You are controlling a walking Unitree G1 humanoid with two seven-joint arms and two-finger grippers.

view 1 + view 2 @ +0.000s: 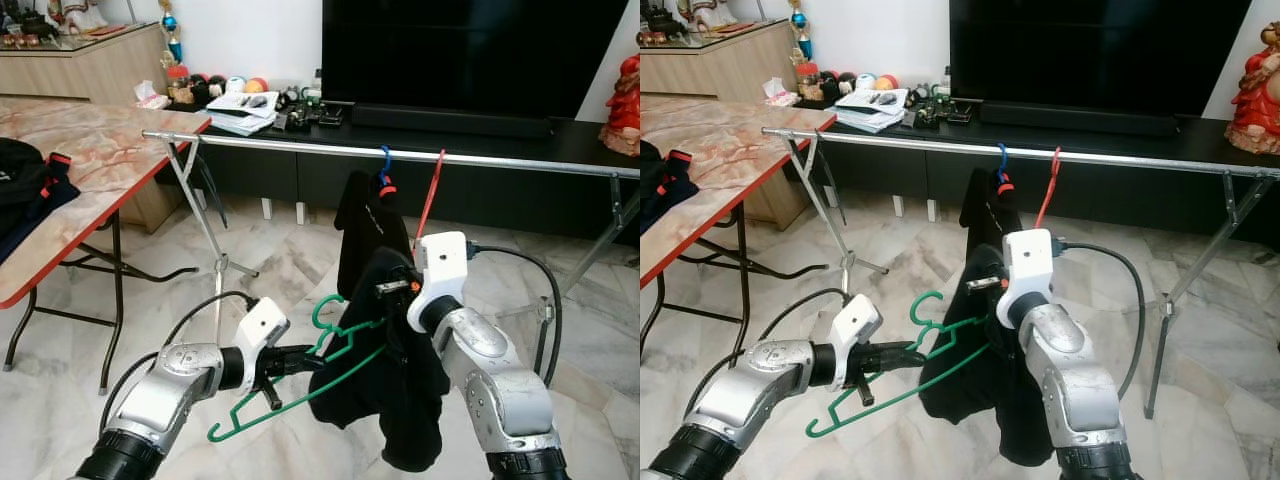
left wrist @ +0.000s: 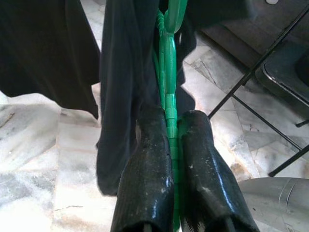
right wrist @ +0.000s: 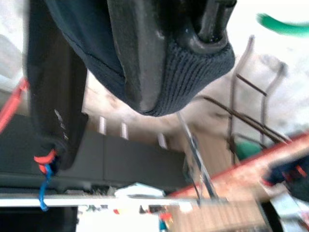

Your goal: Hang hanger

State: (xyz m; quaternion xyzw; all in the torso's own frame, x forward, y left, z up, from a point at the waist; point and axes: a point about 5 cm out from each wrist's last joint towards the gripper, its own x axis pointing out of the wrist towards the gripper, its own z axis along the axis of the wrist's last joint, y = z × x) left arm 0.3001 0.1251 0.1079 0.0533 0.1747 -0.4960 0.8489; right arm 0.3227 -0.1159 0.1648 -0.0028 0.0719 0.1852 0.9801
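A green plastic hanger (image 1: pixel 300 392) hangs tilted in front of me at waist height. My left gripper (image 1: pixel 313 358) is shut on its bar below the hook; the left wrist view has the fingers (image 2: pixel 145 159) clamped on the green strip (image 2: pixel 169 53). My right gripper (image 1: pixel 393 290) is shut on the ribbed edge of a black garment (image 1: pixel 400 385), which droops beside and partly over the hanger. In the right wrist view the gripper (image 3: pixel 178 46) pinches that knit edge (image 3: pixel 193 67). Behind runs a metal rail (image 1: pixel 300 145) with a blue hanger (image 1: pixel 385 160) bearing another black garment (image 1: pixel 362 225), and a red hanger (image 1: pixel 432 195).
A red-edged marble-pattern table (image 1: pixel 100 150) with dark clothes (image 1: pixel 25 185) stands on the left. The rail's crossed legs (image 1: pixel 205 230) stand near the table, with another leg (image 1: pixel 600 250) at the right. A low black TV cabinet (image 1: pixel 560 130) with clutter lies behind the rail. The floor is marble tile.
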